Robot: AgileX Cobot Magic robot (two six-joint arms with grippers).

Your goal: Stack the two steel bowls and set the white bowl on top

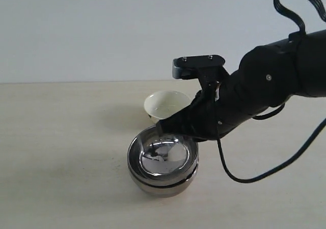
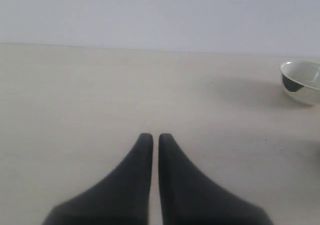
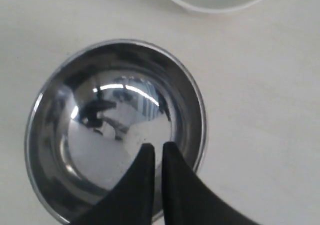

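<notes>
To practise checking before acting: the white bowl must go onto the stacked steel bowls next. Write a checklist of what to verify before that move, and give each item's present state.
1. Steel bowls nested: ok, one sits inside the other.
2. White bowl upright and empty: ok, it stands on the table, apart from the stack.
3. Right gripper open for a grasp: not ok, it is shut above the stack's rim.
4. Right gripper empty: ok.
5. Left gripper out of the way: ok, it is shut and empty, off to the side of the bowls.
</notes>
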